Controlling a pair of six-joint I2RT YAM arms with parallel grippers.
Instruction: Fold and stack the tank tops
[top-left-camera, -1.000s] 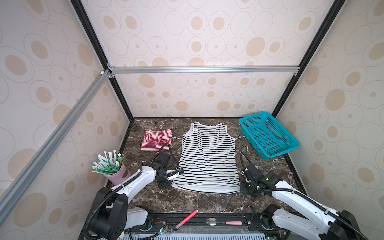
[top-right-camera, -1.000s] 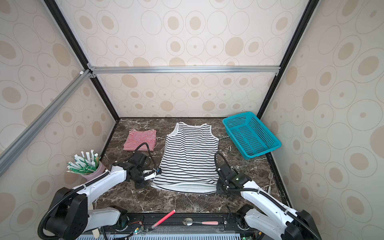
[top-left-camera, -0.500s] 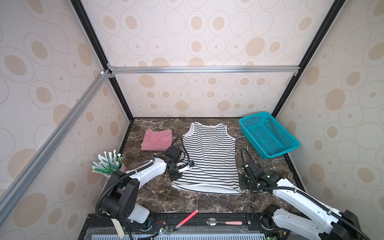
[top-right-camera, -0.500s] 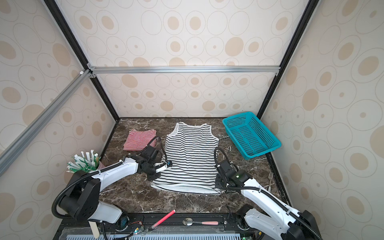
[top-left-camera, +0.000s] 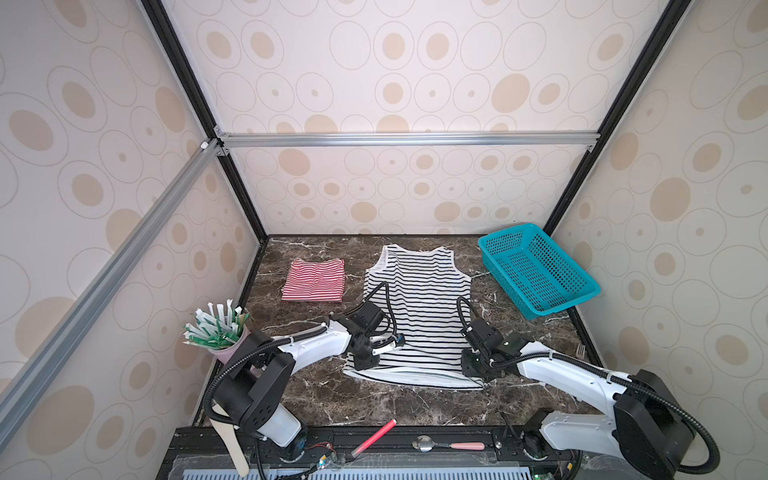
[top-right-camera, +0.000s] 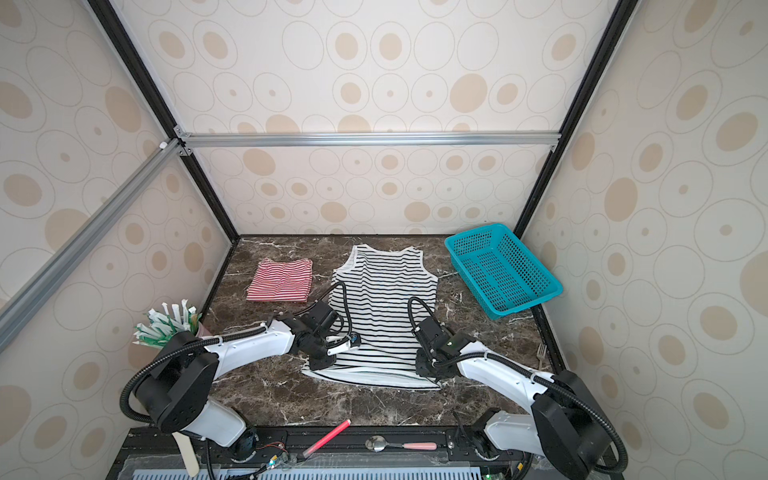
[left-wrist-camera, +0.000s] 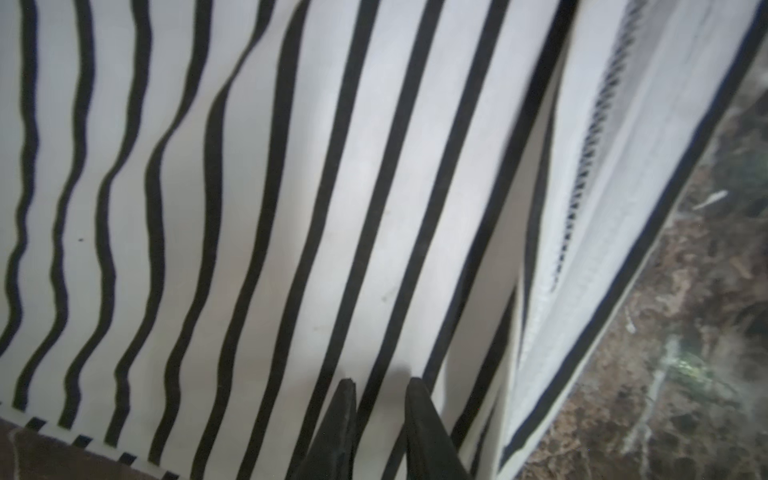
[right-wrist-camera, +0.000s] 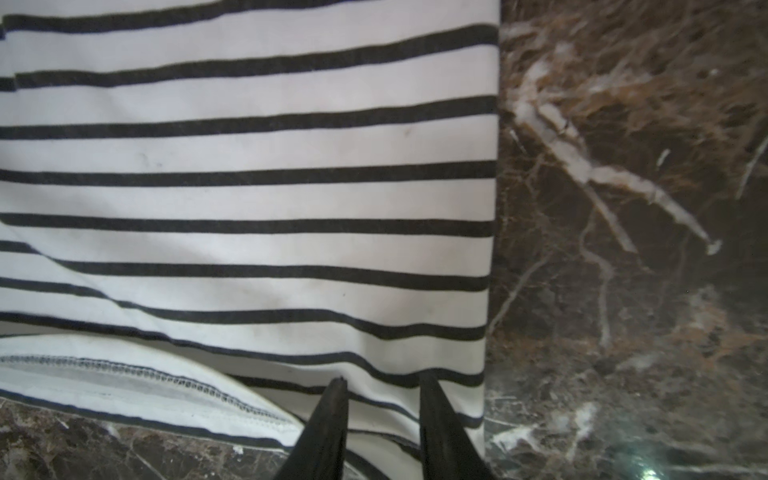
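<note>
The black-and-white striped tank top (top-left-camera: 419, 299) (top-right-camera: 384, 291) lies spread flat mid-table, neck toward the back wall. My left gripper (top-left-camera: 362, 362) (left-wrist-camera: 380, 382) sits on its near left corner, jaws closed to a narrow gap on the striped cloth (left-wrist-camera: 249, 166). Over at the near right corner, my right gripper (top-left-camera: 471, 370) (right-wrist-camera: 382, 380) rests on wrinkled cloth (right-wrist-camera: 249, 187) with its fingers apart. Beside both grippers the hem is turned up, showing its inner stitching. The red-and-white striped tank top (top-left-camera: 314, 280) (top-right-camera: 280, 280) lies folded at the back left, apart from both grippers.
A teal mesh basket (top-left-camera: 536, 270) stands at the back right. A pink cup of wrapped sticks (top-left-camera: 218, 330) is at the left edge. A fork (top-left-camera: 580, 351) lies at the right edge. A red stick (top-left-camera: 374, 436) and a spoon (top-left-camera: 446, 445) lie on the front rail.
My left gripper has moved right to the striped top's near left corner. The right gripper has stayed at the near right corner.
</note>
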